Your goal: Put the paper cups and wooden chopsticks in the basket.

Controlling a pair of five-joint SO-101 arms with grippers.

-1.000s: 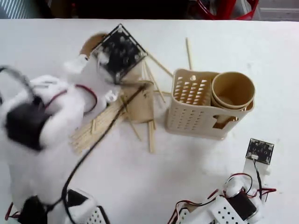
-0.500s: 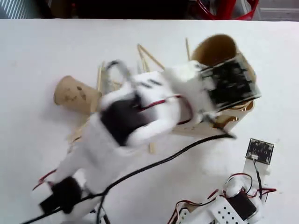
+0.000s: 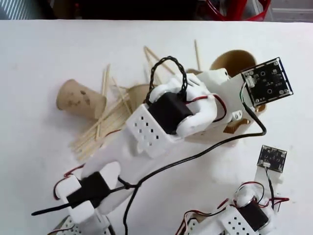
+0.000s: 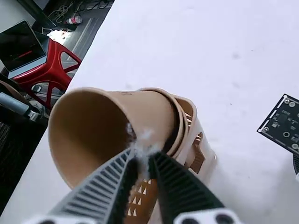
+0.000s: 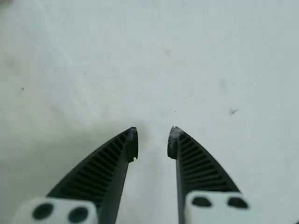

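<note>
My left gripper point(image 4: 142, 156) is shut on the rim of a brown paper cup point(image 4: 93, 130), which lies tilted and pushed into another cup point(image 4: 175, 121) standing in the beige basket point(image 4: 198, 156). From above, the left arm point(image 3: 171, 115) stretches across the basket point(image 3: 234, 128), with the held cup point(image 3: 234, 61) at its far end. A second cup point(image 3: 80, 99) lies on its side at the left, and a third point(image 3: 139, 93) is half hidden by the arm. Wooden chopsticks point(image 3: 100, 129) are piled beside them. My right gripper point(image 5: 153, 140) hangs open over bare table.
The right arm point(image 3: 271, 159) rests folded at the front right corner, and its camera board point(image 4: 285, 123) sits near the basket. A few loose chopsticks point(image 3: 197, 51) lie behind the basket. A red chair point(image 4: 44, 65) stands beyond the table's far edge.
The left arm swung from the cups and chopstick pile at the left over to the basket, carrying a paper cup. The right arm stayed still.
</note>
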